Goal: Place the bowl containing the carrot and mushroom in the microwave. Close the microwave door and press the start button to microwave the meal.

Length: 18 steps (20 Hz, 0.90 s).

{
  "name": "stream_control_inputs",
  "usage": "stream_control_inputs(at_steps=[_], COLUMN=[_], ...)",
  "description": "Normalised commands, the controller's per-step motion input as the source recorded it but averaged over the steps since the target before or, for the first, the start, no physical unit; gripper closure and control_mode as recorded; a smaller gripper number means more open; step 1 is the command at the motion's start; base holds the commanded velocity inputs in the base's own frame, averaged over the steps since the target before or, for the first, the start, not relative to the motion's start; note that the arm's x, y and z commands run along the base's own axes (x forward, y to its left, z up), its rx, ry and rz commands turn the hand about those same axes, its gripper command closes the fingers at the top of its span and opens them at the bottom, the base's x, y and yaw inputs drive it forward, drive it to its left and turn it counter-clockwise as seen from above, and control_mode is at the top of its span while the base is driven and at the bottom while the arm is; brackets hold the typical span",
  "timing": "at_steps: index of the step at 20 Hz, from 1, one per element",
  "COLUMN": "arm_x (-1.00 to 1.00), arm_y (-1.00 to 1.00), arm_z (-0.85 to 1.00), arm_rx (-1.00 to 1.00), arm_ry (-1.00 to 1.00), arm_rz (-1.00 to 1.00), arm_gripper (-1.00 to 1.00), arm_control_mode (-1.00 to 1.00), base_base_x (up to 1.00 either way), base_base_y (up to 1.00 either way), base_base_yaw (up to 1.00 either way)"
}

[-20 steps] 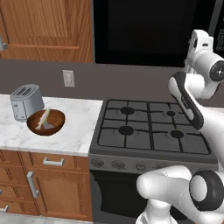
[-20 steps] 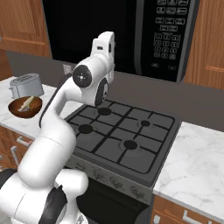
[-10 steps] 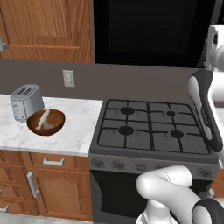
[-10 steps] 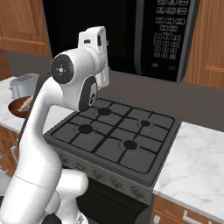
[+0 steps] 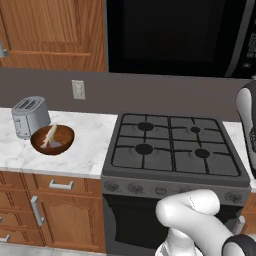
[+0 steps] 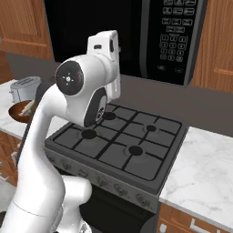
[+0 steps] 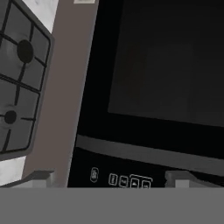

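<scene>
One relation governs the coming move: the button panel [image 7: 129,180] lies straight ahead of the claw [image 7: 113,178] and very near it. The row of small keys sits just between the two finger tips [image 7: 41,177] in the hand view. The claw stands spread as wide as it goes and has hold of nothing.

The microwave [image 6: 136,36] hangs above the stove [image 5: 175,150], and the arm [image 6: 73,91] is raised up in front of it. The microwave door [image 7: 166,65] appears shut flat against the box. From the claw, its dark window runs off to the side away from the panel. Whether the bowl with the carrot and mushroom sits behind that glass cannot be told, as the window is black.

The hand is rolled, so the panel's long axis runs along the line between the finger tips rather than across it. I judge the step in hand to be the press on the start button. Which key that is cannot be read, as the marks are too small. Spread this wide, the tips would straddle the key, so the press likely calls for shutting the claw or shifting sideways.

Well below the claw and far off to its side, a darker brown bowl [image 5: 52,140] rests on the counter [image 5: 90,145], touching or just beside a toaster [image 5: 30,116]. It plays no part here.
</scene>
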Motion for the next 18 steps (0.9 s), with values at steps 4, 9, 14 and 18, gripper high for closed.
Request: stream_control_inputs(at_steps=[4,9,14,18], arm_x=[0.0,-0.01,-0.13,-0.18], arm_y=[-0.58,-0.59,-0.41,-0.33], arm_z=[-0.01,-0.02,-0.2,-0.33], arm_rx=[0.03,0.04,0.02,0.06], arm_ry=[0.0,0.0,0.0,-0.04], arm_rz=[-0.03,-0.03,0.0,0.0], arm_gripper=[-1.0,-1.0,1.0,1.0], arm_control_mode=[-1.0,-1.0,-1.0,-1.0], base_base_x=[0.0,0.0,0.0,0.0], base_base_y=[0.0,0.0,0.0,0.0], base_base_yaw=[0.0,0.0,0.0,0.0])
